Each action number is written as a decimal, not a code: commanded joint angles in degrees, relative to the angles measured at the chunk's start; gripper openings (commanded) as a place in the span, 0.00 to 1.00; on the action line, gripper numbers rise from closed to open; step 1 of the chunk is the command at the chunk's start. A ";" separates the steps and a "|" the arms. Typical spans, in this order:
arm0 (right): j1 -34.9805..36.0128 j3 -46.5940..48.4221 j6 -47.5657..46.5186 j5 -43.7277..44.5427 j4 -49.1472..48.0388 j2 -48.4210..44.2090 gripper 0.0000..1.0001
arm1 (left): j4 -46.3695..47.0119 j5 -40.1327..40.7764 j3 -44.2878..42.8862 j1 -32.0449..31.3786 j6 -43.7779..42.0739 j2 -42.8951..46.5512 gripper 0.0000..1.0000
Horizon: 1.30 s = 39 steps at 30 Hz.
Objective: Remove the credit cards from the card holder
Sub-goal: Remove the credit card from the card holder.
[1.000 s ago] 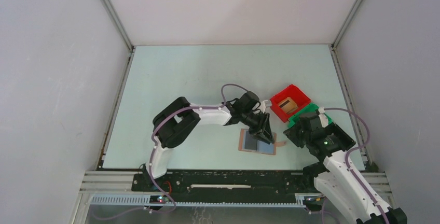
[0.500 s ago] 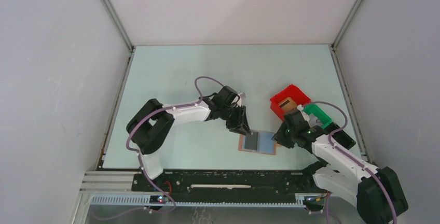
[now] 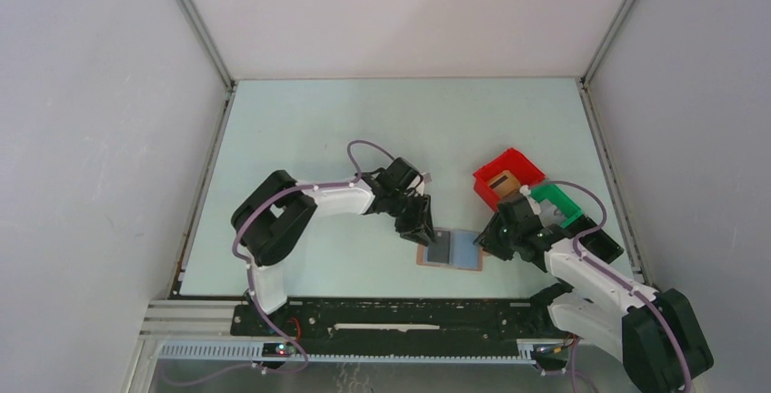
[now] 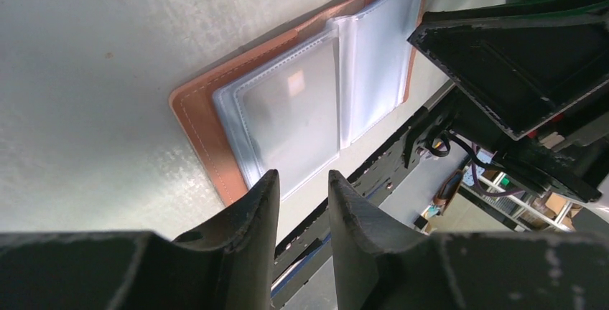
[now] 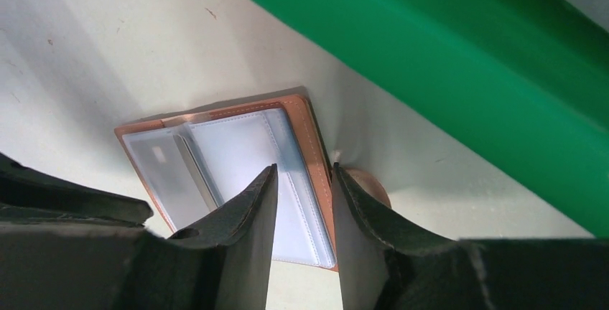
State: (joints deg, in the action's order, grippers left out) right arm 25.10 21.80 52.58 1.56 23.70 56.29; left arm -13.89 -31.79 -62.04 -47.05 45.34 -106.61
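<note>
- Card holder (image 3: 451,250) lies open and flat on the table (image 3: 318,138), toward the near edge, with its clear sleeves facing up.
- Left gripper (image 3: 421,231) hovers at its far left corner, fingers slightly apart and holding nothing.
- Right gripper (image 3: 494,241) is at its right edge, jaws narrowly parted over that edge, just near of the green bin (image 3: 555,200); contact cannot be told.

Even, diffuse overhead light filled the white enclosure, bright without harsh spots; the left arm (image 3: 314,200) cast only a faint, soft shadow on the table (image 3: 309,120). In the left wrist view the card holder (image 4: 301,109) carried milky glare on its clear sleeves, with one small brighter patch. In the right wrist view a soft shadow lay along its upper edge.
</note>
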 commanded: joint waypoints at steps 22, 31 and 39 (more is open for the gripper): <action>-0.58 -2.73 0.97 -0.97 -2.10 0.75 0.43 | -2.37 2.56 -3.12 -1.31 -3.07 -3.00 0.38; -0.58 -3.21 1.37 -0.95 -2.57 0.66 0.43 | -2.51 1.79 -5.13 -2.23 -4.23 -0.80 0.37; -0.58 -3.52 1.51 -1.00 -2.70 0.67 0.43 | -3.69 0.38 -7.92 -3.93 -4.91 -1.37 0.37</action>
State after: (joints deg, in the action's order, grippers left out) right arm 24.73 20.60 52.93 0.34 20.53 56.10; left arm -18.15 -30.22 -66.30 -49.69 41.95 -108.51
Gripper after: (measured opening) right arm 0.426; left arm 0.374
